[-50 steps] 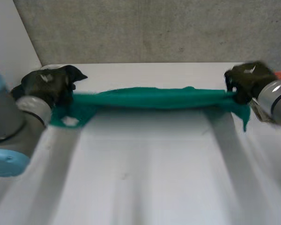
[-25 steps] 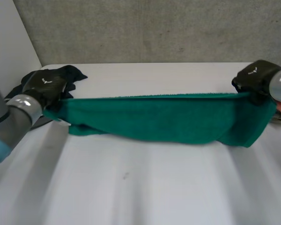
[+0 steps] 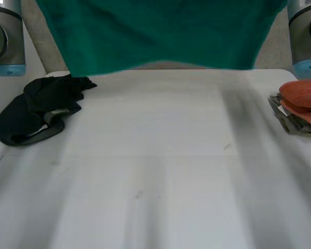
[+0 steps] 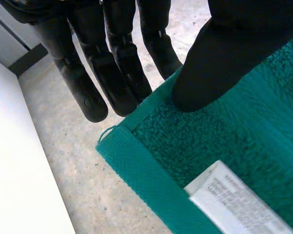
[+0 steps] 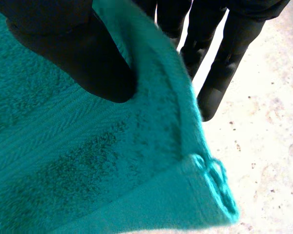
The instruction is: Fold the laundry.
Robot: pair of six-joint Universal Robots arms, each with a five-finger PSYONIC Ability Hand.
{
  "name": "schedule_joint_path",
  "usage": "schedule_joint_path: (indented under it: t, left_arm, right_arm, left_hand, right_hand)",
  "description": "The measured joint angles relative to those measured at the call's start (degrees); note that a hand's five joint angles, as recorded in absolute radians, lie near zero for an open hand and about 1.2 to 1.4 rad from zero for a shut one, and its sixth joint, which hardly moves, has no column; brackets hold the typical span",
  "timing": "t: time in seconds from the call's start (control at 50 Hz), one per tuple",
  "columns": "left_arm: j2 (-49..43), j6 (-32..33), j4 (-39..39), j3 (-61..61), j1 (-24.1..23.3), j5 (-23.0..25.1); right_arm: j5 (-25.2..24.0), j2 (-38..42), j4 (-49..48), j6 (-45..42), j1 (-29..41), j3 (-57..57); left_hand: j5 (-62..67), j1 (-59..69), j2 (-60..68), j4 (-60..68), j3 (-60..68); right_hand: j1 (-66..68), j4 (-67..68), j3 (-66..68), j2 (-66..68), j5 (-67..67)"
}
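Left robot hand (image 4: 112, 63), right robot hand (image 5: 83, 58), raised, each pinching a green towel (image 3: 160, 36) corner

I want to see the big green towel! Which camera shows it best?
The head view: the green towel hangs wide above the table. The wrist views show corners, pinched by the left hand and right hand.

Left robot hand (image 4: 224, 53), right robot hand (image 5: 88, 58) each pinch towel (image 4: 244, 146) corner between thumb and fingers (image 4: 112, 73)
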Motion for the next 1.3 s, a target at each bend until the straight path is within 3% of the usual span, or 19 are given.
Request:
schedule_joint_path:
  t: [0.16, 0.38, 0.54, 0.68, 0.7, 0.78, 0.9, 1.08, 1.3]
  left_arm:
    - [2.36, 0.12, -6.99, -14.62, 0.86, 1.54]
    - [6.02, 3.12, -13.84, -38.61, 2.26, 3.82]
    - [19.55, 15.46, -24.08, -60.05, 4.62, 6.4]
    - [35.2, 28.62, -44.99, -73.13, 8.94, 7.46]
    - [37.91, 32.27, -51.24, -74.67, 11.17, 8.44]
    - [37.45, 36.22, -53.65, -73.55, 13.87, 10.66]
    - [27.53, 34.24, -44.14, -64.92, 12.04, 12.11]
    - [7.38, 24.12, -30.55, -44.49, 2.17, 4.95]
    - [-9.25, 23.87, -25.0, -23.26, -2.04, 0.18]
  right_arm:
    - [-3.85, -1.7, 12.2, -0.18, -0.22, 8.98]
    - [-8.47, 2.01, 25.93, -3.3, -0.47, 21.54]
    - [-7.52, -2.28, 35.51, -9.74, -1.41, 37.82]
    - [-6.41, -17.78, 41.89, -20.8, -6.79, 55.01]
    - [-6.53, -21.89, 42.54, -26.32, -8.84, 59.09]
    - [-6.77, -23.29, 42.04, -31.19, -10.54, 60.91]
    - [-6.59, -14.83, 37.17, -28.78, -10.07, 53.66]
    - [-4.68, -0.11, 28.07, -20.02, -7.29, 37.4]
    - [0.38, 9.75, 22.0, -19.12, -5.62, 25.0]
  left_hand:
    - [0.01, 0.0, 0.0, 0.0, 0.0]
    - [0.01, 0.0, 0.0, 0.0, 0.0]
    - [0.01, 0.0, 0.0, 0.0, 0.0]
    - [0.01, 0.0, 0.0, 0.01, 0.0]
    - [0.01, 0.0, 0.0, 0.01, 0.0]
    - [0.01, 0.0, 0.0, 0.01, 0.0]
    - [0.0, 0.0, 0.0, 0.02, 0.0]
    - [0.32, 0.0, 0.0, 0.02, 0.0]
    - [0.32, 0.0, 0.0, 0.02, 0.01]
  right_hand:
    - [0.0, 0.0, 0.0, 0.0, 0.0]
    - [0.0, 0.0, 0.0, 0.0, 0.0]
    - [0.0, 0.0, 0.0, 0.0, 0.01]
    - [0.0, 0.01, 0.0, 0.0, 0.0]
    - [0.0, 0.01, 0.0, 0.0, 0.0]
    - [0.0, 0.0, 0.0, 0.0, 0.02]
    - [0.0, 0.01, 0.0, 0.0, 0.04]
    - [0.0, 0.01, 0.0, 0.0, 0.31]
    - [0.0, 0.01, 0.0, 0.0, 0.33]
